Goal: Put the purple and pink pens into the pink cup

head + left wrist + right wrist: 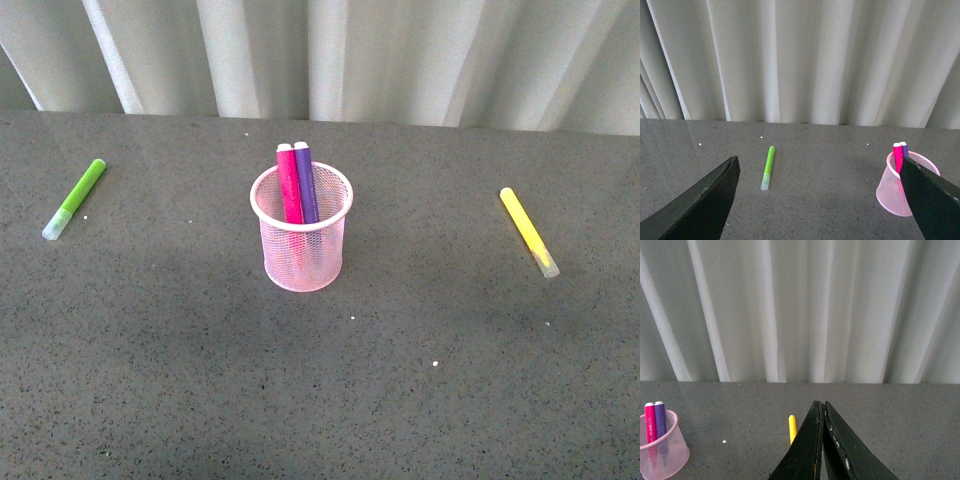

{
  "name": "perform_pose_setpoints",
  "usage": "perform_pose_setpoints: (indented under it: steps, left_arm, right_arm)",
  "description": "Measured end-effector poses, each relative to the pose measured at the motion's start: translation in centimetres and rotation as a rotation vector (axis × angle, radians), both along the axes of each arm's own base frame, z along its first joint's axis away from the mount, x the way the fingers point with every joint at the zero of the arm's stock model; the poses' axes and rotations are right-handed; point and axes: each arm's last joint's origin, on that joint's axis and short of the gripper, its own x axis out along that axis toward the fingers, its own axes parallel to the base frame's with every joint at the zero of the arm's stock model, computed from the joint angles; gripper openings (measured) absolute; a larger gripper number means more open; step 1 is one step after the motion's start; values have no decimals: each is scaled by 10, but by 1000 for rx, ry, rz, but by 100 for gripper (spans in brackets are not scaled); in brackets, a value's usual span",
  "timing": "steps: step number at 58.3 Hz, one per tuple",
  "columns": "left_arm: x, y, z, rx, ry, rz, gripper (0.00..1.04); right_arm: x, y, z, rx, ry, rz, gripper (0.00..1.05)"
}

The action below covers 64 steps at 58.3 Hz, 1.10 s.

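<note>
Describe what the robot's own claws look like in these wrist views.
Only the fingers show. The left claw has two flat, matte black wedge-shaped fingers that taper toward the tips. The right claw has the same black tapered fingers, with small pale scuff marks along one inner edge. No cables, labels or arm links appear, and the front view shows neither arm.
</note>
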Motion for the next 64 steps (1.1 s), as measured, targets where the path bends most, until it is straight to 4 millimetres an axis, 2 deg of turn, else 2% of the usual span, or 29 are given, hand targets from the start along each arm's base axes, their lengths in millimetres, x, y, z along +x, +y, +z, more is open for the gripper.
perform_pose_setpoints:
  steps: [13, 30, 51, 54, 60, 64]
  left_arm:
    - [0, 0, 0, 0, 0, 0, 98]
    - [0, 0, 0, 0, -1, 0, 98]
    - [0, 0, 0, 0, -1, 0, 98]
    - [0, 0, 0, 0, -1, 0, 98]
    - [0, 0, 0, 0, -1, 0, 98]
    - [0, 0, 0, 0, -1, 0, 98]
  right_arm:
    - [-12, 0, -3, 0, 4, 0, 3]
    - [-12, 0, -3, 0, 7, 0, 4]
    - [-12, 0, -3, 0, 7, 0, 64]
    - [-12, 0, -3, 0, 7, 0, 77]
    - [-12, 0, -3, 0, 7, 0, 94]
    - [-12, 0, -3, 2, 7, 0, 100]
